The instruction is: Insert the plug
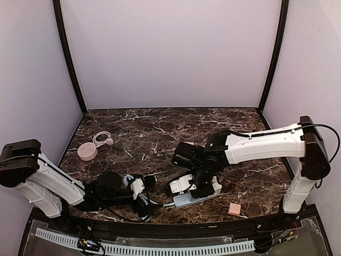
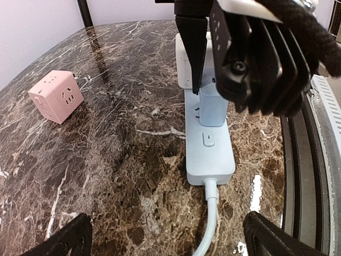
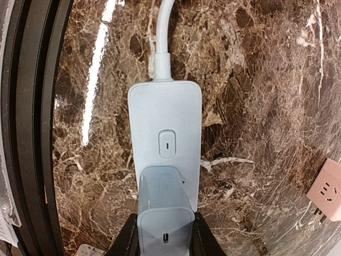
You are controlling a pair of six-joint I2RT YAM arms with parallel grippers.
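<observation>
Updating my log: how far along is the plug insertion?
Done: the plug stands on the power strip beside its switch. In hand: the right pincer clamps it; full seating cannot be told. To do: let go and withdraw. The left pincer is open, empty.

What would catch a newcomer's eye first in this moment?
The right gripper, shut on a pale plug, holds it upright on the white strip near the table's front edge, just past the switch. The left gripper hangs open at the strip's cord end. A pink cube sits on the dark marble, right of the strip in the top view.
</observation>
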